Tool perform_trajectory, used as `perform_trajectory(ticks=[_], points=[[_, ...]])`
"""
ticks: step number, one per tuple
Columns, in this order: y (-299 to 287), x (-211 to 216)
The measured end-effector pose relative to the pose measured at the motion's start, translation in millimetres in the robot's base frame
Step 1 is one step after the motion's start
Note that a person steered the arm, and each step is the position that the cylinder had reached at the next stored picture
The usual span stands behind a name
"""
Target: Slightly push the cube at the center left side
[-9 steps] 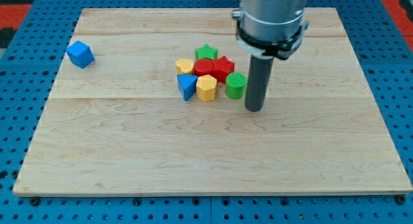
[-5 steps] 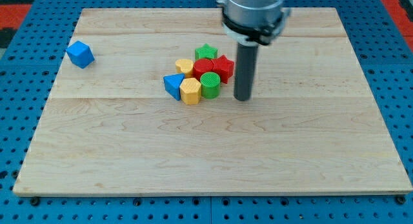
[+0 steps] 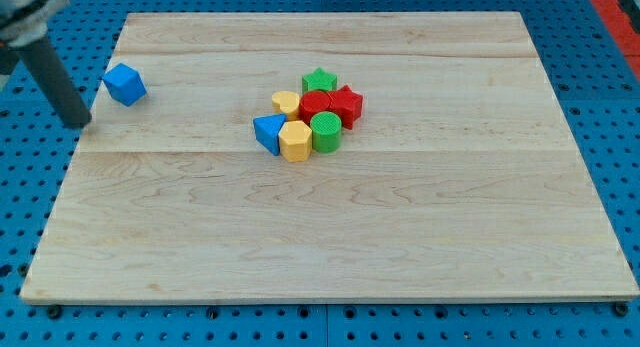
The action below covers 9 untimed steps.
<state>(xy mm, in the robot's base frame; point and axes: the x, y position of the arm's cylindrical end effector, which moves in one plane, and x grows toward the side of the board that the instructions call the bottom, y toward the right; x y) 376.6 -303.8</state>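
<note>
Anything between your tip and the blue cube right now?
No. In the camera view, only bare wood separates my tip from the blue cube, up and to the view's right.

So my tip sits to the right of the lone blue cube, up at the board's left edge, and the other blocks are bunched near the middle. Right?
Not quite. In the camera view my tip is to the view's left of the blue cube and slightly below it, with a gap between them, not to its right. The rest holds: the cube stands alone near the board's left edge, and the other blocks are bunched near the middle.
</note>
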Motion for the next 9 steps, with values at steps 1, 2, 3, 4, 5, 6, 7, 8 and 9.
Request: perform_trajectory(ticks=[1, 2, 3, 4, 5, 6, 7, 8, 9], points=[[-1.2, -9.2], [-0.4, -37.1], [-0.4, -85.7], [7.9, -99.6], [8.5, -76.4], [8.5, -45.1], [9.2, -37.1], [9.4, -69.0], [36.5, -74.4]])
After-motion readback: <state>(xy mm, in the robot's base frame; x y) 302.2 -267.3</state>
